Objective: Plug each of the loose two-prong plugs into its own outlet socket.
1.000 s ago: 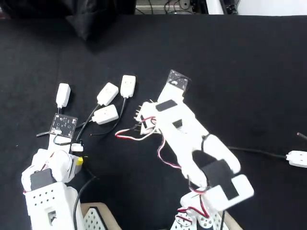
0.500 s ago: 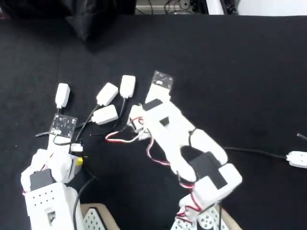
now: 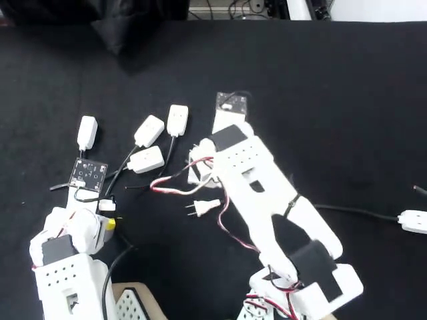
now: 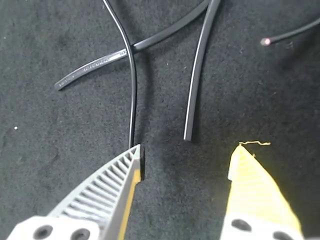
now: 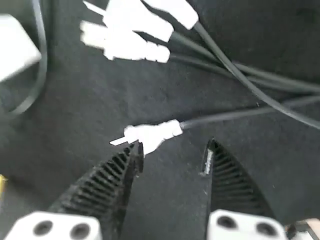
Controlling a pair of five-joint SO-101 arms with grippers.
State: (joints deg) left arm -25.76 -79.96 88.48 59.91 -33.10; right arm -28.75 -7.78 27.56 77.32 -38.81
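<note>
Several white outlet sockets (image 3: 149, 130) lie in a cluster at the left of the black table, their cables running toward the front. One loose two-prong plug (image 3: 205, 207) lies on the cloth beside the right arm (image 3: 253, 180), prongs pointing left. In the right wrist view that plug (image 5: 150, 134) rests just off one black fingertip of my right gripper (image 5: 172, 150), which is open and holds nothing. Three more plugs (image 5: 131, 30) lie farther off. My left gripper (image 4: 187, 150) is open over bare cloth, near cut black cable ends (image 4: 187, 135).
Another white socket (image 3: 413, 220) with its cable lies at the right edge. A dark bundle (image 3: 127, 30) sits at the back left. The right arm's red and white wires (image 3: 173, 188) hang near the plugs. Open cloth stretches across the back and right.
The right arm swung left, then back and forward. A plug that was up at the arm's head now lies on the cloth beside it. The left arm stayed still.
</note>
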